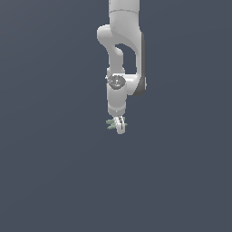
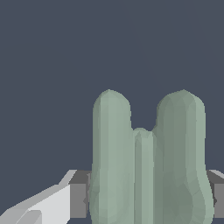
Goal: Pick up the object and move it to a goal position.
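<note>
Wrist view shows the jaws clamped on the green object (image 2: 148,166), so pickup looks done and moving it to the goal remains.

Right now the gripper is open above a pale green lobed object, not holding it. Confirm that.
Not right. The gripper is not open above the object; it is shut on it. The wrist view shows the pale green lobes filling the space between the finger pads, and the exterior view shows green sticking out at the fingertips. The colour and lobed shape are as you said.
</note>
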### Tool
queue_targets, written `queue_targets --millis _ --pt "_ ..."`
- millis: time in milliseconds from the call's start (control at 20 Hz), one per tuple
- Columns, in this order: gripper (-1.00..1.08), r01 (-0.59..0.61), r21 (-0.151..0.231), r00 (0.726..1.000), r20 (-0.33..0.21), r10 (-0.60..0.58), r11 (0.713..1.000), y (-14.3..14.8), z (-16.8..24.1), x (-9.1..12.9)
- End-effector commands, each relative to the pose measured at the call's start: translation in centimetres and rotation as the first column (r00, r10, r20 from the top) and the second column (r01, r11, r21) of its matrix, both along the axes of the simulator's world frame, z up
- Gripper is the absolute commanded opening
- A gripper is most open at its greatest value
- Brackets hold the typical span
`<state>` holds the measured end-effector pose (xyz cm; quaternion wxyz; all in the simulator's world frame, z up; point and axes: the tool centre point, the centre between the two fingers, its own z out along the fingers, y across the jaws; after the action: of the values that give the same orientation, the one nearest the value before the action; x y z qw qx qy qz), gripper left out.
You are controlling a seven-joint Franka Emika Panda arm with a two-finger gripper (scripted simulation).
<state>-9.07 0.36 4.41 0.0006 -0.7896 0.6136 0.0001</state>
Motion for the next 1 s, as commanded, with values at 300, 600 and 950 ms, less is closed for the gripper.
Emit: queue_targets --millis 300,600,950 --pt "-1.00 0.002 0.000 1.000 0.000 -0.002 1.000 -3.5 6.1 1.2" --pt "-1.00 0.003 -0.001 1.000 0.000 -0.003 1.000 -6.8 12.1 2.4" --pt "-1.00 0.003 -0.003 1.000 -0.001 -0.003 1.000 -10.6 18.9 3.8"
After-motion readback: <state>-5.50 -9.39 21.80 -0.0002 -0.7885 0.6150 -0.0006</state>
